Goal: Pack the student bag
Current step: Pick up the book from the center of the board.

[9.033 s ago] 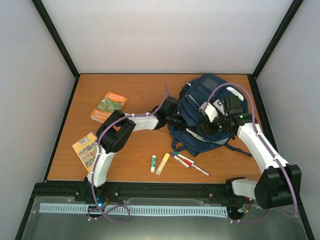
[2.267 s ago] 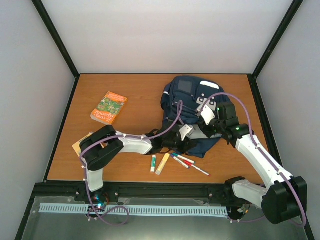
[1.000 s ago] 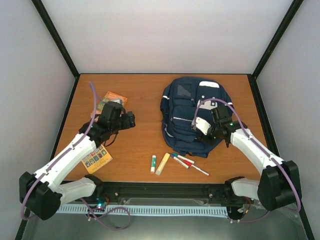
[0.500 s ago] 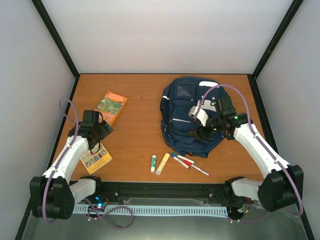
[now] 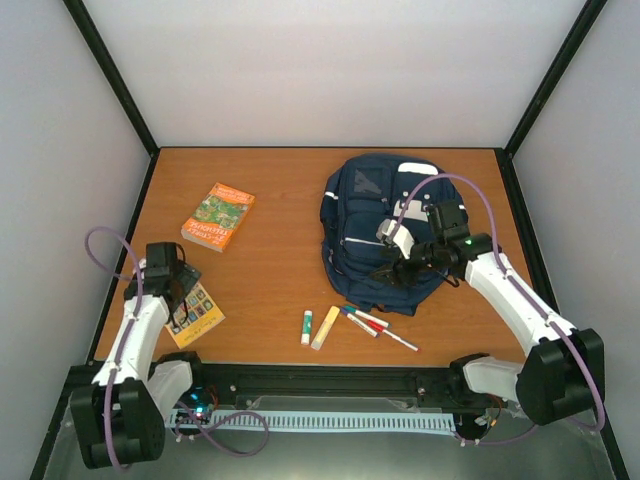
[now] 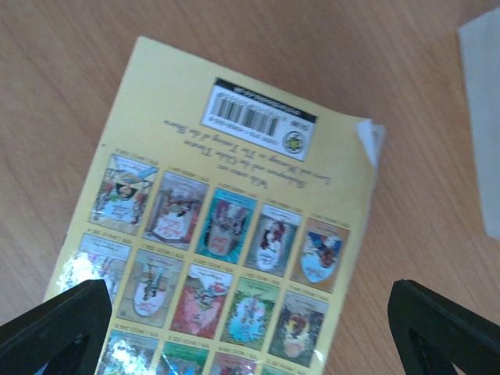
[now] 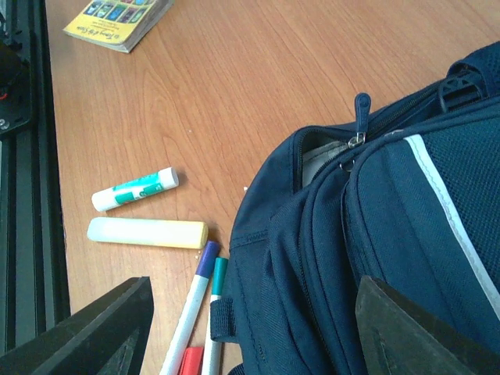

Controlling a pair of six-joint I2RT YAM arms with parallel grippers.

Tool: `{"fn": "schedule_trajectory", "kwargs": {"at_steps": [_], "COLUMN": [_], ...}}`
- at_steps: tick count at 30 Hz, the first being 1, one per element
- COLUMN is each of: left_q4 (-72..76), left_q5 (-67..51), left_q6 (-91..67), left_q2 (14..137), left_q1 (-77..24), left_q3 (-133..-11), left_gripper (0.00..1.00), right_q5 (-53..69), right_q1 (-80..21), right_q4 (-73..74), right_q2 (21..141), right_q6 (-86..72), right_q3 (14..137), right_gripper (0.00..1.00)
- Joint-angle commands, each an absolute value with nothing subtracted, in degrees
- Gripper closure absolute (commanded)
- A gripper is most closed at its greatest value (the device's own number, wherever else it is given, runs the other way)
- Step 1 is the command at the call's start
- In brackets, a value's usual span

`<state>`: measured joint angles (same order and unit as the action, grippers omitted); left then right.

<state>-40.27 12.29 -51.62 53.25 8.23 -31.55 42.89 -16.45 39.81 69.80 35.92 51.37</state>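
The student bag point(image 5: 375, 225) is a navy backpack with thin white stripes, lying flat at the back right of the table. In the right wrist view the student bag point(image 7: 391, 234) fills the right half, and a zip point(image 7: 355, 137) near its edge is partly undone. My right gripper point(image 5: 388, 272) hangs open over the bag's near edge; the right gripper point(image 7: 262, 336) has nothing between its fingers. My left gripper point(image 5: 178, 280) is open above a yellow booklet point(image 5: 196, 310). The left gripper point(image 6: 250, 344) looks down at a slant on the booklet's point(image 6: 226, 234) back cover.
An orange book point(image 5: 218, 215) lies at the back left. A glue stick point(image 5: 307, 326), a pale yellow stick point(image 5: 325, 327) and several pens point(image 5: 375, 325) lie by the bag's near edge. In the right wrist view these are the glue stick point(image 7: 134, 190), yellow stick point(image 7: 147, 233) and pens point(image 7: 199, 312).
My left arm has swung back from beside the orange book to over the yellow booklet. My right gripper has opened wider and shifted toward the bag's near edge.
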Motion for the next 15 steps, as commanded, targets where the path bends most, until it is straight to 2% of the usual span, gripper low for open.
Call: {"fn": "schedule_trajectory", "kwargs": {"at_steps": [1,8,15], "left_q4": [-39.32,-35.69,-31.01], "left_q5": [13.59,15.08,7.1], "left_q6": [-54.88,-55.31,-54.18], "left_q2": [55.84,61.39,64.5], "left_q1": [10.62,11.37,11.36], "left_q3": [-30.42,-29.19,-27.27], "left_gripper": [0.0,0.0,0.0], "right_q5": [45.66,45.94,44.84], "right_q1": [-16.51,-16.5,-16.52], "right_q4": [38.38,38.7,39.0], "right_q2": [67.59,65.09,65.47], "right_q6": [35.64,36.32,37.56], "right_q3": [51.36,50.46,50.33], "right_gripper": [0.27,0.26,0.25]}}
